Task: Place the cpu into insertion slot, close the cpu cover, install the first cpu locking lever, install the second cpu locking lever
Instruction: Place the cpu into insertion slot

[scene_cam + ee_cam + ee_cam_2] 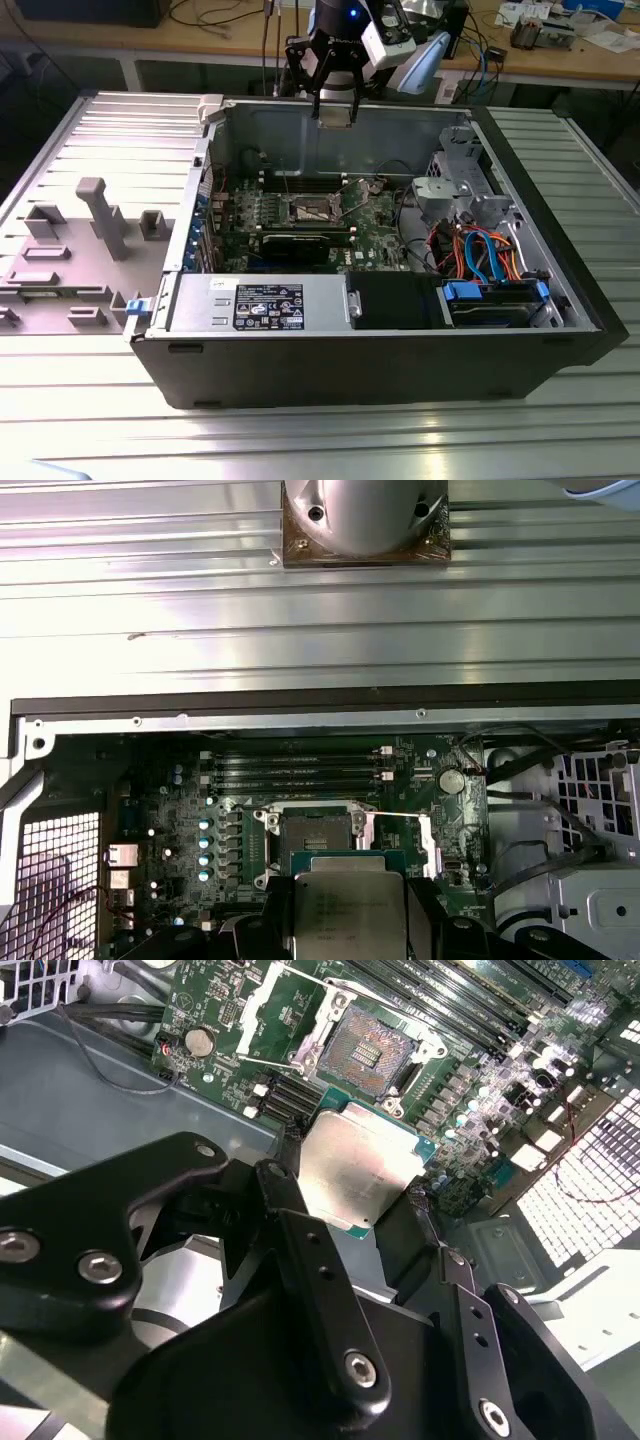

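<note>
Hand (352, 1198) clamped on cpu (362, 1160), high over case (300, 365), insertion slot (370, 1050) uncovered, cpu print unreadable

Nothing reading clearly anywhere. Faint etched lines showing on metal top of cpu (350, 915), sitting between jaws, too fine for reading. Black-and-white label (268, 305) lying on power supply (195, 305), well apart from jaws and below them in exterior view, carrying rows of tiny text and symbols, none coming out legible. Small white sticker (218, 285) sitting just beside label, likewise unreadable.
</note>
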You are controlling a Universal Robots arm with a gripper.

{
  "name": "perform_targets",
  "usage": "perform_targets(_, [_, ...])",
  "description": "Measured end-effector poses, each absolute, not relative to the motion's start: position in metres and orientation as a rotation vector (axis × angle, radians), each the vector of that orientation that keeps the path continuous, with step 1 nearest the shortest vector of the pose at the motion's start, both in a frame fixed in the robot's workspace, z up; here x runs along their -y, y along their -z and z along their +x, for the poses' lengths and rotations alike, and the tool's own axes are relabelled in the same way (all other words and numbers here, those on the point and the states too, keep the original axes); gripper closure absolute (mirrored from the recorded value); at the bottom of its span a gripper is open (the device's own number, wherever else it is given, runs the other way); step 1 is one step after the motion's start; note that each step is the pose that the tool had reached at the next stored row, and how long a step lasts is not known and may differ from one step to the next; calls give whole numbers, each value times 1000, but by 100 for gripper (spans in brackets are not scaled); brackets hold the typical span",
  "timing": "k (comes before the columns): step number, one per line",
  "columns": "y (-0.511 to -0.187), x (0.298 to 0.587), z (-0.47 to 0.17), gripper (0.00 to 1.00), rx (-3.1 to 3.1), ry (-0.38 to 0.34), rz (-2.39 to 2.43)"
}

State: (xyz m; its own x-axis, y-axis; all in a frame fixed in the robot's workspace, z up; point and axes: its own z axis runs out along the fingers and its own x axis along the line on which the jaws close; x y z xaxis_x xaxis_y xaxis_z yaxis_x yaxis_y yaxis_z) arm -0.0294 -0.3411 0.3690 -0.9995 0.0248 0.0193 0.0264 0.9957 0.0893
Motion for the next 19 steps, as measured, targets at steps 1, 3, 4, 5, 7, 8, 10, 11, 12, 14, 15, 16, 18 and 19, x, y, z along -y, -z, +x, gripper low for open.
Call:
perform_targets(1, [-369, 341, -29, 46, 3120, 140, -40])
perform_targets(3, [-369, 341, -29, 46, 3120, 140, -40])
perform_targets(4, [-369, 341, -29, 46, 3120, 140, -40])
perform_targets(5, [-369, 341, -29, 46, 3120, 140, -40])
perform_targets(7, [-369, 343, -29, 46, 3120, 140, -41])
perform_targets(8, [-369, 343, -29, 46, 3120, 140, -48])
perform_targets(10, [-369, 343, -29, 46, 3120, 140, -81])
perform_targets(11, [-369, 343, -29, 46, 3120, 140, -107])
perform_targets(12, [-369, 343, -29, 46, 3120, 140, -123])
perform_targets(14, [-368, 343, -29, 46, 3120, 141, -151])
perform_targets(15, [-368, 343, -29, 46, 3119, 141, -160])
perform_targets(16, [-368, 343, -29, 46, 3119, 141, -167])
perform_targets(18, [-368, 343, -29, 46, 3119, 141, -170])
perform_targets(19, [-368, 343, -29, 46, 3119, 141, -171])
